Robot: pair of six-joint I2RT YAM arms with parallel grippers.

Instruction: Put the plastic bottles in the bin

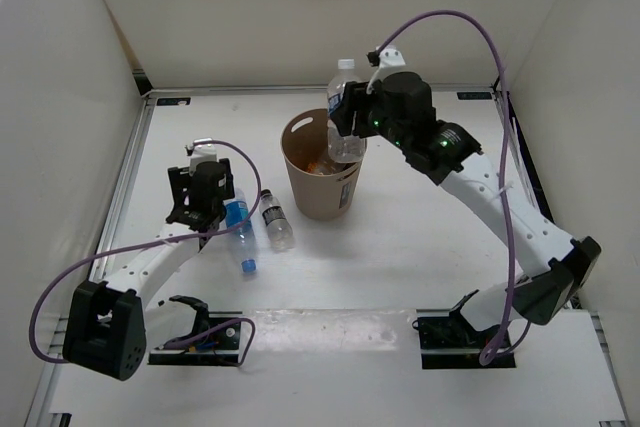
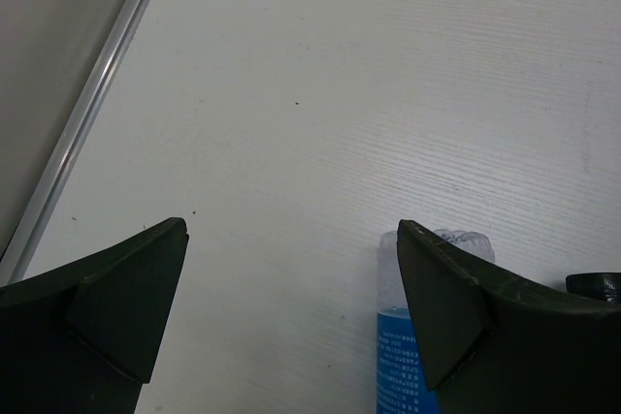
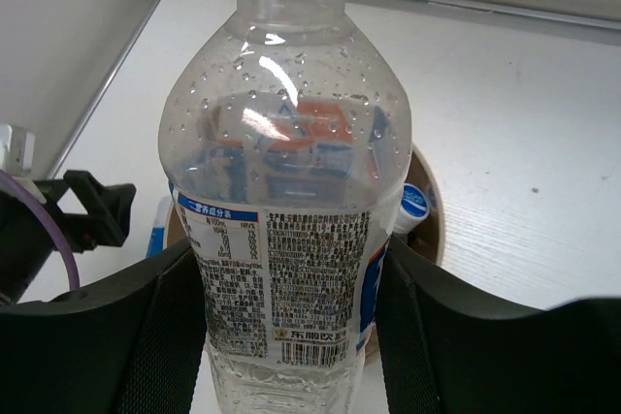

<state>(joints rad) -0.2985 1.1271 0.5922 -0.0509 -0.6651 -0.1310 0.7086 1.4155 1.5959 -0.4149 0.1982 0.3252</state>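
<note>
Left gripper (image 2: 291,228) hangs wide open beside the blue bottle (image 1: 240,230) lying near the bin (image 1: 318,197), while beyond, the right gripper (image 1: 352,125) pinches a light, probably slippery white-capped bottle (image 3: 291,220) by its labelled middle above the rim.

Stretches the white right arm (image 1: 492,199) forward and up, with the black two-finger right gripper (image 1: 348,119) clamped on an upright clear white-capped plastic bottle (image 3: 291,191). Bends the white left arm (image 1: 160,259) low, with the black left gripper (image 2: 291,239) facing mostly forward, fingers spread wide, empty.
</note>
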